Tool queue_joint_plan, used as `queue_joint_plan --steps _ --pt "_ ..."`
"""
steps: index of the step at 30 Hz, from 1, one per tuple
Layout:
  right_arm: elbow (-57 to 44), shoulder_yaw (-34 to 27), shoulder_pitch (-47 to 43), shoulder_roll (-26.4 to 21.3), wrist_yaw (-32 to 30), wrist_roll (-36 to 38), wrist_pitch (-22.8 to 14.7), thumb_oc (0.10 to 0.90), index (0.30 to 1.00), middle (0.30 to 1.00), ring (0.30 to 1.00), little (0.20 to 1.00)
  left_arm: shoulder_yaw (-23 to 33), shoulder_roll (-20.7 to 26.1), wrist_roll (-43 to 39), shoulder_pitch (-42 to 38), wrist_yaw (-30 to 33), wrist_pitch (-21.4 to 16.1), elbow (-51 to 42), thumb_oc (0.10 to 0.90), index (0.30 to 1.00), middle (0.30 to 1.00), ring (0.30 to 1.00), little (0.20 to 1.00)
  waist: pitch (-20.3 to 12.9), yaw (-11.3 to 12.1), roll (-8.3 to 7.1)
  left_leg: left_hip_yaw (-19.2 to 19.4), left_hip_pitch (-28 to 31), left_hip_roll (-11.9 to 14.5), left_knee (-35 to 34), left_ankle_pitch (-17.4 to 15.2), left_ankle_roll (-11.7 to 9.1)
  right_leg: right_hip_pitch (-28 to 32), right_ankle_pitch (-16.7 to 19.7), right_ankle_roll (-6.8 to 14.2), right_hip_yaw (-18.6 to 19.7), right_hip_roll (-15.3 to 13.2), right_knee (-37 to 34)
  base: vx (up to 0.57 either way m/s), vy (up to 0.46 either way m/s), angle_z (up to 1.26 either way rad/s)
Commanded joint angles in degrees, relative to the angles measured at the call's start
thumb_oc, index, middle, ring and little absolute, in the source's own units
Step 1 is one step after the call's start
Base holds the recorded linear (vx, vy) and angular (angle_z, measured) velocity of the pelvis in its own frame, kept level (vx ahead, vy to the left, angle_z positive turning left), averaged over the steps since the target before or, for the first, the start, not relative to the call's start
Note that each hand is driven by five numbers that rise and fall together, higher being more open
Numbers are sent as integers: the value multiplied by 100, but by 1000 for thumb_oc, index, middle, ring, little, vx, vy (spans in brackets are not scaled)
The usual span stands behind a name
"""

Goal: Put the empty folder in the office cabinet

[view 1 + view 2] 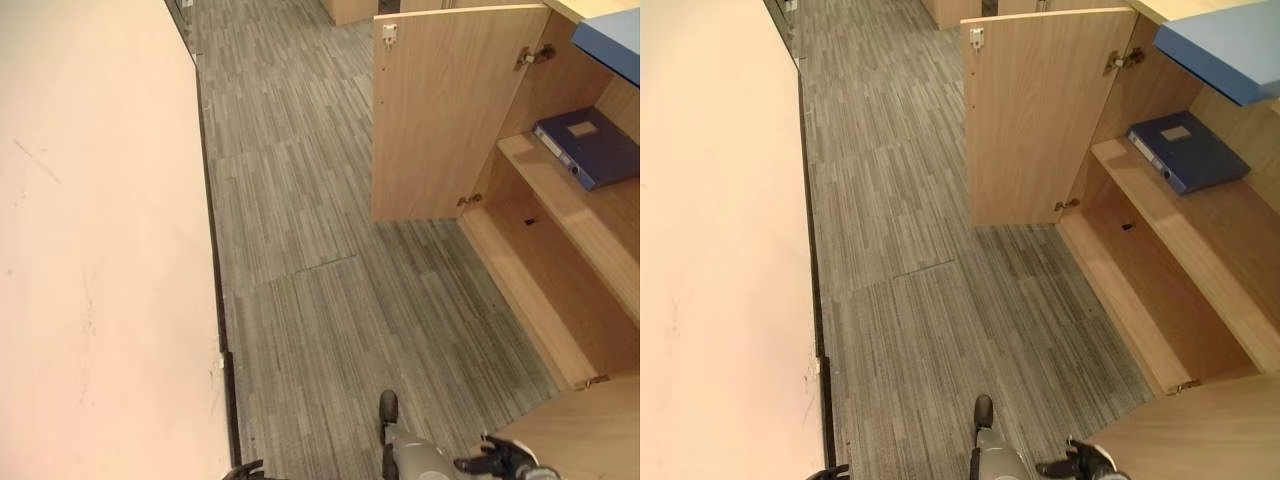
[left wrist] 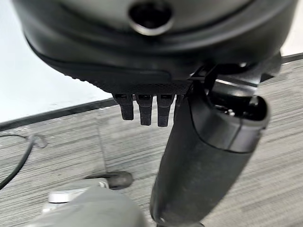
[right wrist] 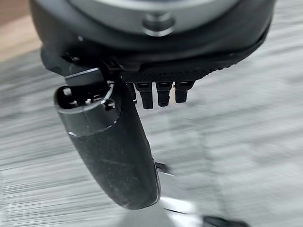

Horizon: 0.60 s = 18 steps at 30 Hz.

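A dark blue folder lies flat on the middle shelf of the open wooden cabinet on the right, also seen as the folder in the right eye view. My left hand hangs over the carpet with straight fingers and its thumb standing out, holding nothing. My right hand hangs the same way, fingers straight and thumb free, empty above the floor. It shows dark at the bottom edge, well short of the cabinet.
The cabinet's far door stands wide open into the aisle; a second door is open at the lower right. A light blue flat thing rests on the cabinet top. A cream wall runs along the left. Grey carpet lies between.
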Motion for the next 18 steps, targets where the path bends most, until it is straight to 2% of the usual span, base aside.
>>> queue_joint_plan --steps 1,2,4,8,10,12,13,14,15,17,18 --pt "286 258 518 -184 -138 -118 79 800 900 900 900 900 -77 267 125 92 141 11 -44 800 900 900 900 900 -209 -96 -232 92 -192 -197 -260 -232 65 -417 -241 907 323 -185 498 358 -310 45" --pt "375 286 537 -112 -128 -74 116 800 900 900 900 900 -206 269 126 3 193 -16 -180 800 900 900 900 900 -225 -100 -199 94 -263 -46 -133 -161 -45 -407 -480 804 288 -83 628 333 -293 44" --pt "432 279 539 -99 -124 -16 112 800 900 900 900 900 -250 285 138 -19 211 -23 -228 800 900 900 900 900 -233 -89 -189 124 -292 46 -32 -60 -118 -354 -605 751 294 -23 674 270 -235 15" --pt "623 281 610 -51 -132 -51 144 800 900 900 900 900 -240 333 175 13 241 -24 -214 800 900 900 900 900 -287 -49 -244 310 -484 257 823 450 -327 36 -927 538 357 202 633 205 -179 4" --pt "700 307 623 -40 -152 -150 156 800 900 900 900 900 -227 374 176 10 265 -20 -250 800 900 900 900 900 -201 20 -354 353 -902 234 1859 891 -375 310 -1018 418 405 239 585 117 -181 -8" --pt "744 311 617 -73 -155 -216 186 800 900 900 900 900 -222 401 168 4 282 -12 -297 800 900 900 900 900 -94 90 -467 428 -1265 259 2765 1148 -359 527 -1098 314 450 229 565 109 -188 -15" --pt "777 316 582 -136 -174 -266 216 800 900 900 900 900 -201 407 152 3 307 -6 -302 800 900 900 900 900 -17 143 -568 627 -1631 318 3076 1158 -252 678 -1165 266 511 178 546 77 -128 -22" --pt "778 314 580 -137 -174 -266 217 800 900 900 900 900 -202 406 152 1 307 -6 -302 800 900 900 900 900 -2 155 -547 631 -1640 344 3128 1123 -253 683 -1169 264 516 202 554 81 -95 -12" --pt "801 299 570 -169 -179 -267 228 800 900 900 900 900 -183 396 139 15 301 -10 -292 800 900 900 900 900 44 215 -585 680 -1926 315 3177 904 -170 780 -1202 263 549 178 533 57 -23 -14" --pt "837 285 575 -186 -183 -293 238 800 900 900 900 900 -151 379 139 56 277 -7 -251 800 900 900 900 900 62 313 -658 674 -2418 190 2977 630 -57 964 -1240 287 639 137 465 116 -12 -10" --pt "851 296 583 -177 -181 -311 233 800 900 900 900 900 -142 376 144 74 267 -3 -227 800 900 900 900 900 63 357 -678 643 -2504 127 2635 562 -29 1041 -1254 315 679 121 430 142 28 -8"
